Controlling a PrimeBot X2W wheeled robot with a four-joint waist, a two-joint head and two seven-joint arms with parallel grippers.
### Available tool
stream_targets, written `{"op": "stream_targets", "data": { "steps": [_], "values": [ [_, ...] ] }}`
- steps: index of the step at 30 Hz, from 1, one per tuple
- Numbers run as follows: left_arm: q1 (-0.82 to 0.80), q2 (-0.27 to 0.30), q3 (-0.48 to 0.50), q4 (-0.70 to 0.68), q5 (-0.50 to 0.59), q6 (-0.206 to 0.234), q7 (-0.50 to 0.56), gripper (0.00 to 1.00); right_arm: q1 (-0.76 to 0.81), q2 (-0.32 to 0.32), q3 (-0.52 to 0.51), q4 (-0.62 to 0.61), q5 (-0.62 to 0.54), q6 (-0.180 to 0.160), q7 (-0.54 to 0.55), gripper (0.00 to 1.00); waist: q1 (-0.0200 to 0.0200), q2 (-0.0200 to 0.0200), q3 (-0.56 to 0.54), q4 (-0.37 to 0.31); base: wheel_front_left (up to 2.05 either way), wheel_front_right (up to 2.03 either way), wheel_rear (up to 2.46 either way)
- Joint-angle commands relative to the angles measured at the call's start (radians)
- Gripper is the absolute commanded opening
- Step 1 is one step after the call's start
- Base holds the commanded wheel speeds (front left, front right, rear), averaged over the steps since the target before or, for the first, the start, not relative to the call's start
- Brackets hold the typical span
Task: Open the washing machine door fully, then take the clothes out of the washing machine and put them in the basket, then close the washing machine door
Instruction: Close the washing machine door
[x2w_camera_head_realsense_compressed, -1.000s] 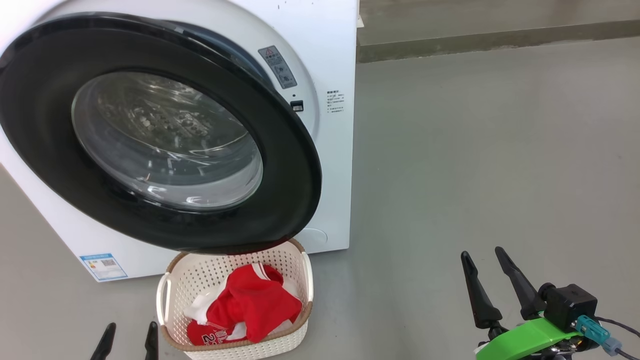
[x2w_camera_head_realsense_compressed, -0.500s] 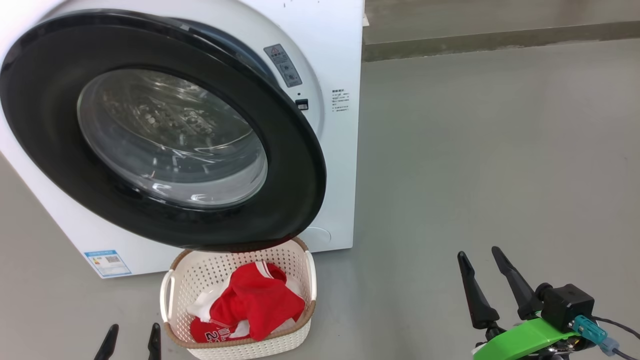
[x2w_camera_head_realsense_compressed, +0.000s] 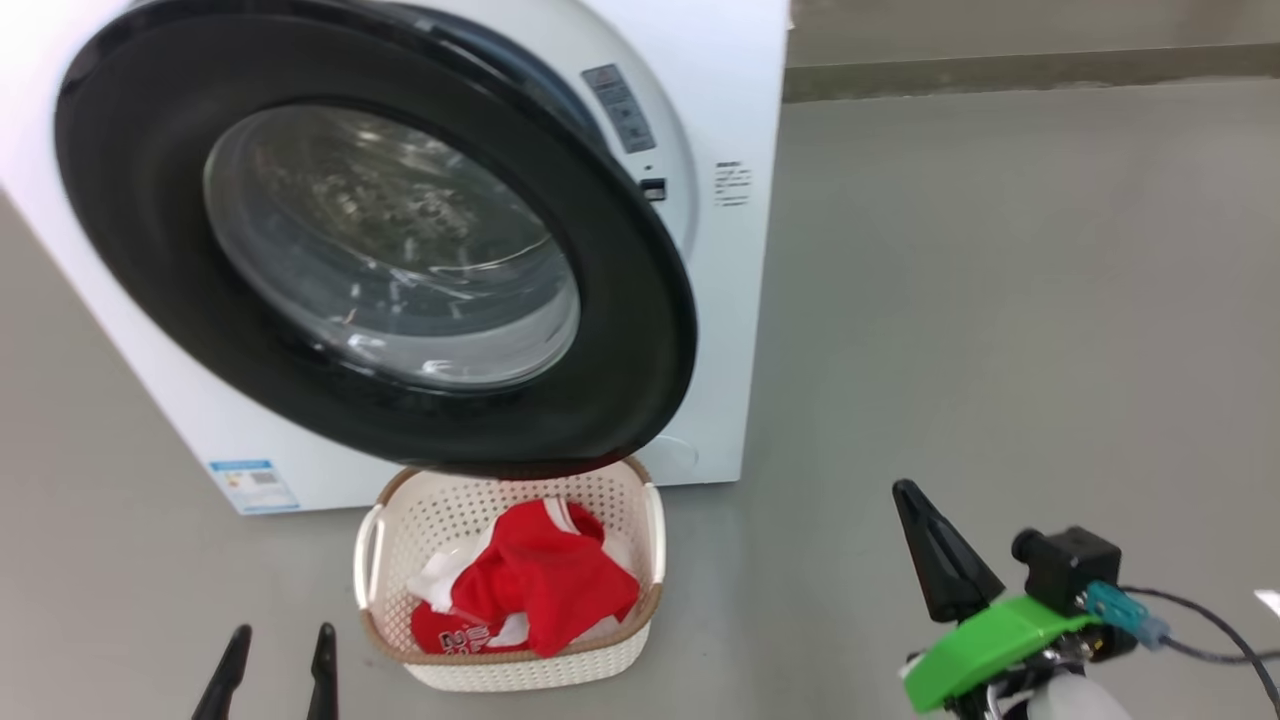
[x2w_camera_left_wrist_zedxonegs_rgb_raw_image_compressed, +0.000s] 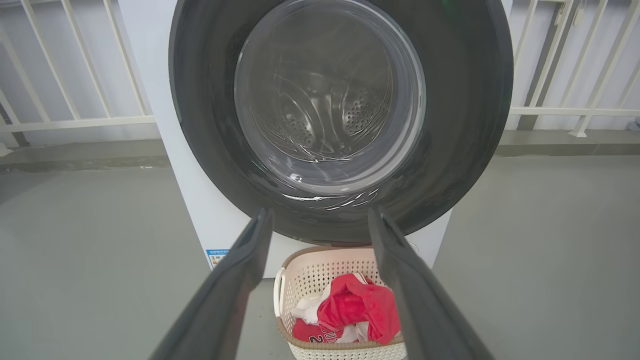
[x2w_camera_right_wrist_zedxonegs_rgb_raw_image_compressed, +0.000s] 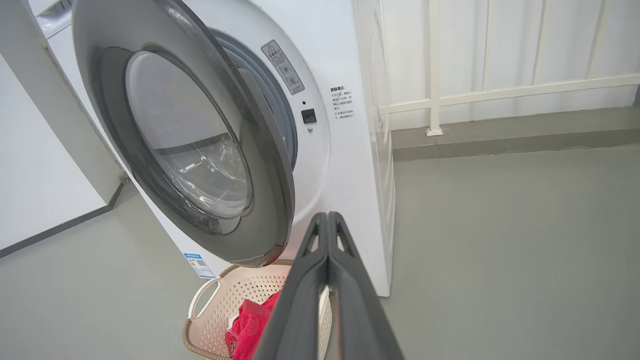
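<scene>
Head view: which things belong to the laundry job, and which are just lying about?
Job: washing machine door, open; washing machine; clothes in the basket; left gripper, open; right gripper, shut, empty.
Just there: blue label; warning sticker; kerb behind.

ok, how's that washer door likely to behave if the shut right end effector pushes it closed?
Likely swings easily: the washing machine door stands ajar, free edge off the washing machine. Its glossy black rim looks slick, so the right end effector may skid. The bulging glass window probably adds weight; expect momentum.
</scene>
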Motion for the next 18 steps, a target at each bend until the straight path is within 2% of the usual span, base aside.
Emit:
{"op": "stream_targets", "data": {
  "steps": [1, 18],
  "values": [
    [-0.056, 0.004, 0.028, -0.031, 0.008, 0.005, -0.012, 1.00, -0.056, -0.002, 0.026, -0.007, 0.008, 0.007, -0.006, 0.00, -0.0001, -0.0001, 0.013, 0.024, 0.00, 0.00, 0.00],
    [-0.118, -0.007, -0.045, -0.070, 0.005, 0.015, -0.012, 1.00, -0.417, -0.002, 0.229, 0.287, 0.137, 0.007, -0.006, 0.00, -0.0001, -0.0001, 0.109, 0.182, 0.00, 0.00, 0.00]
  ]
}}
